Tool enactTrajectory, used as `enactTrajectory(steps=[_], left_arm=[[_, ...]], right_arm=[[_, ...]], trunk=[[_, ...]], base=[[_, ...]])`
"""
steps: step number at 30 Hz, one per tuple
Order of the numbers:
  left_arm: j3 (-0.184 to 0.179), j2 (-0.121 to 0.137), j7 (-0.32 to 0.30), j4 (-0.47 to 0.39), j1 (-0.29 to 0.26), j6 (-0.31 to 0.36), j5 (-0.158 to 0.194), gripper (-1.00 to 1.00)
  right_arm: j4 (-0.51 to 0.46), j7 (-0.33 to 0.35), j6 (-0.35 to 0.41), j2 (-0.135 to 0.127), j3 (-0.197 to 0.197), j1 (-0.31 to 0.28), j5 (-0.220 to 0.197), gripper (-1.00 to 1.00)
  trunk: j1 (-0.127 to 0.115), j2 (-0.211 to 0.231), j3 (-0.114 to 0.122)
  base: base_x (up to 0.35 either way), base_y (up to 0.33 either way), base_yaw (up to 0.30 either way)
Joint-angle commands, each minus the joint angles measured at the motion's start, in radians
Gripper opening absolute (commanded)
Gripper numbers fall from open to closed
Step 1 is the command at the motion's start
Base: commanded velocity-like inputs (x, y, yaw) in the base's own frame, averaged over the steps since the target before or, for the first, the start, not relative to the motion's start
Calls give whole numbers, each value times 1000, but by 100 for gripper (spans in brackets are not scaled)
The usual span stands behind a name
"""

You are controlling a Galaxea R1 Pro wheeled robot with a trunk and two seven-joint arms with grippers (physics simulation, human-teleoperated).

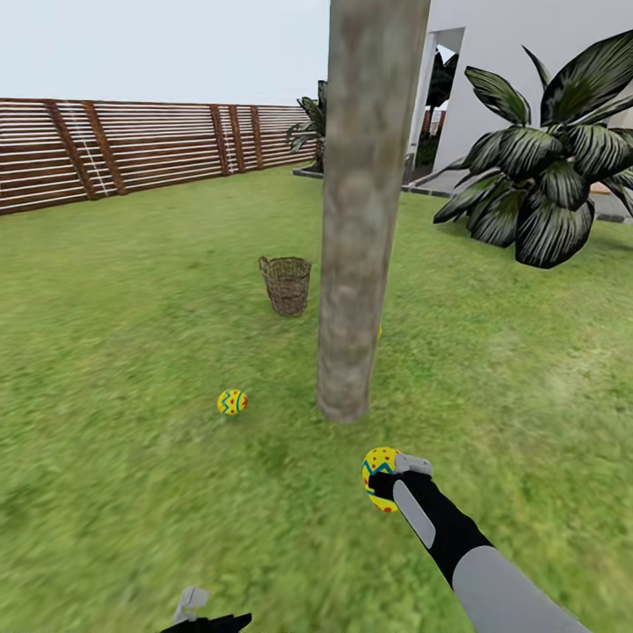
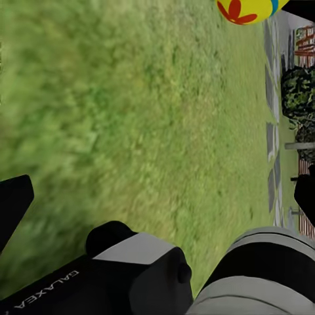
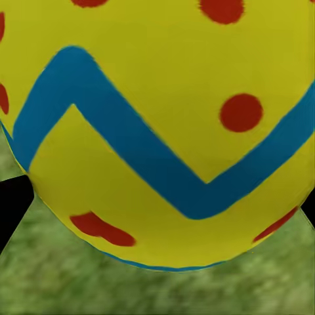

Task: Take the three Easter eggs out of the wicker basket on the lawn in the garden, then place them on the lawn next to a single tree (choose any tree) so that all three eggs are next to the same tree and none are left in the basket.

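The tree's thick grey-beige trunk (image 1: 360,220) rises from the lawn (image 1: 132,334) mid-view. Just this side of its base, my right gripper (image 1: 388,479) is shut on a yellow Easter egg (image 1: 378,470) with blue zigzag and red dots, seen close up in the right wrist view (image 3: 157,118). A second egg (image 1: 232,402) lies on the grass left of the trunk. A yellow sliver (image 1: 380,332) peeks from behind the trunk, too small to identify. The wicker basket (image 1: 286,284) stands beyond, its inside hidden. My left gripper (image 1: 198,608) hangs open low at the view's near edge.
A brown slat fence (image 1: 132,145) closes the lawn at the back left. A dark broad-leaved palm (image 1: 545,176) and the white house (image 1: 527,53) stand at the back right. Open grass stretches left and right of the trunk.
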Motion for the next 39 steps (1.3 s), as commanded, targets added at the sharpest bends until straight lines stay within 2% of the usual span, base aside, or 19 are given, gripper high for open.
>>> enactTrajectory(steps=[1,10,12,15,18,20,21,22,24,26,27,29,31,37,39], left_arm=[[-8,1,0,-1,-1,6,10,100],[-9,6,-8,-3,0,6,5,100],[-11,10,-69,-3,0,6,3,100],[-8,13,-218,0,-1,-28,6,100],[3,19,-254,-15,-1,-29,11,100],[10,45,-266,-91,-1,-19,13,100],[13,62,-269,-144,-1,15,14,100],[28,81,-265,-238,-2,130,13,100],[55,87,-254,-349,-3,238,7,100],[76,85,-196,-426,-3,374,7,100],[106,77,-142,-447,-3,414,10,100],[177,49,-75,-460,-3,437,8,100],[203,39,-61,-466,-3,440,3,100],[208,28,-52,-477,-3,440,2,100],[209,27,-57,-476,-3,419,8,100]], right_arm=[[-1,-7,1,-1,4,0,-12,-100],[0,-9,1,4,6,0,-13,-100],[-1,-9,1,5,7,-1,-12,-100],[-1,-9,1,6,7,0,-12,-100],[-1,-9,1,8,9,0,-11,-100],[-1,-9,1,9,9,0,-11,-100],[-1,-9,1,9,9,0,-11,-100],[0,-9,1,10,9,1,-11,-100],[0,-9,1,10,9,1,-11,-100],[0,-9,1,10,9,0,-11,-100],[7,-9,1,10,9,1,-11,-100],[26,-9,1,11,8,1,-11,-100],[31,-9,1,9,6,0,-11,-100],[31,-9,1,6,6,0,-11,-100],[30,-10,1,5,5,0,-11,-100]], trunk=[[0,0,-2],[0,0,-17],[0,0,-20],[0,0,-25],[0,0,-30],[0,0,-33],[0,0,-34],[0,0,-36],[0,0,-39],[0,0,-42],[0,0,-44],[0,0,-47],[0,0,-50],[0,0,-60],[0,0,-63]], base=[[257,-198,63],[258,-214,68],[145,-124,80],[121,-107,83],[32,-28,84],[4,-4,84],[1,-1,86],[0,0,87],[0,0,88],[0,0,89],[0,0,93],[0,0,95],[0,0,96],[0,0,96],[0,0,96]])
